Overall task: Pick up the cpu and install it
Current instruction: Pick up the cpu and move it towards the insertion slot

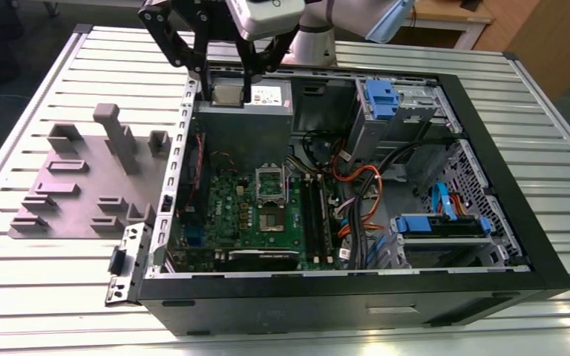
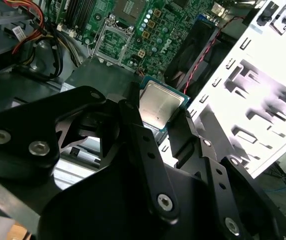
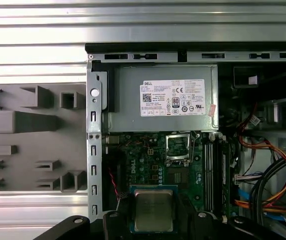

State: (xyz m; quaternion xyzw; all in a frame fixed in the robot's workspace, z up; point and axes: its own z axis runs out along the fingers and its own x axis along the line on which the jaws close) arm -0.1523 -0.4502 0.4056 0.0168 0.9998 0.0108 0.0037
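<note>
The cpu [image 1: 228, 93], a small flat square chip with a silvery top, hangs between the black fingers of my gripper [image 1: 228, 87], which is shut on it. It hovers above the grey power supply [image 1: 246, 126] at the far end of the open computer case [image 1: 522, 245]. In both wrist views the cpu [image 2: 157, 102] [image 3: 152, 210] sits gripped by its edges, held level. The empty metal-framed socket [image 1: 270, 182] [image 3: 178, 148] [image 2: 112, 37] lies on the green board [image 1: 255, 215], nearer the camera than the cpu in the exterior view.
A grey blocky plastic fixture [image 1: 87, 185] rests on the ribbed metal table [image 1: 27, 297] at the exterior view's left of the case. Orange and black cables [image 1: 359, 185], memory sticks [image 1: 315, 211] and blue-latched drive bays [image 1: 444, 222] crowd the case's right side.
</note>
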